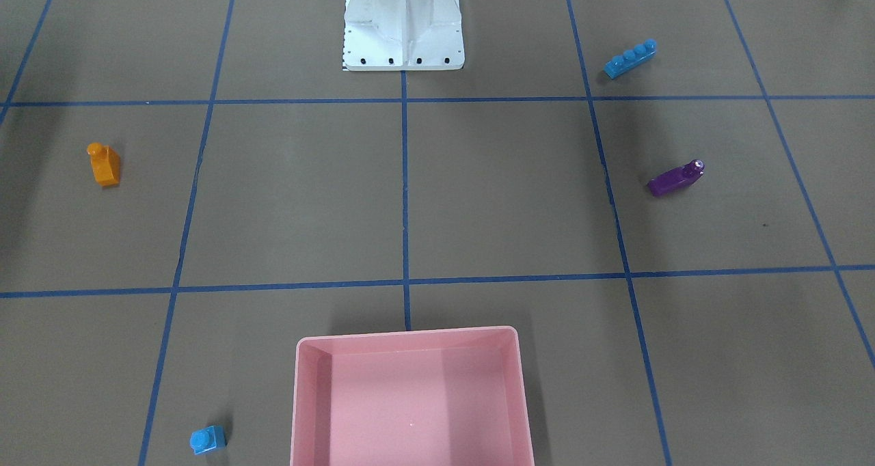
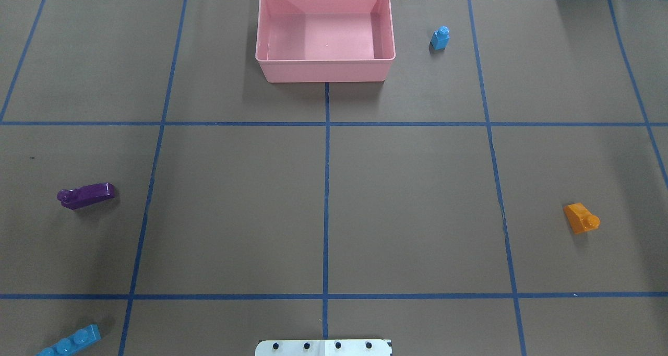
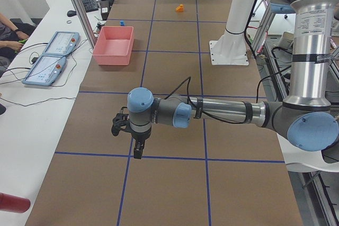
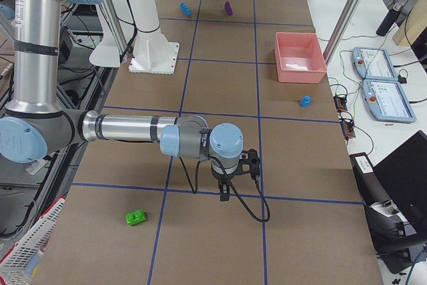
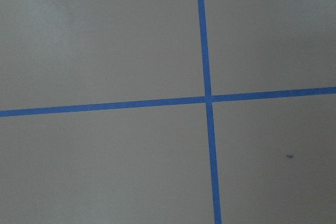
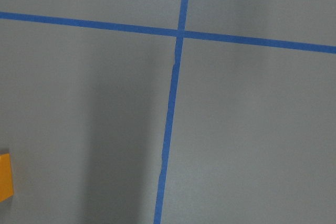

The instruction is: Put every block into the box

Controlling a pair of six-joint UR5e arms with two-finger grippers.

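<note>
Glossy studded orange block [image 2: 581, 218], purple block [image 2: 86, 195], long blue block [image 2: 70, 342], tiny blue block [image 2: 440, 37] and green block [image 4: 136, 217] are lying scattered outside the pale pink box [image 2: 323, 71]; left gripper [image 3: 137, 151] and right gripper [image 4: 225, 193] are hovering, both wide open.

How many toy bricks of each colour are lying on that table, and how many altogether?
Blue: 2, the long blue brick and the small blue brick
Orange: 1, the orange brick
Purple: 1, the purple brick
Green: 1, the green brick
Total: 5 bricks

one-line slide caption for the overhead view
Empty pink box at the far edge; small blue block, orange block, purple block and long blue block lie scattered outside it.
</note>
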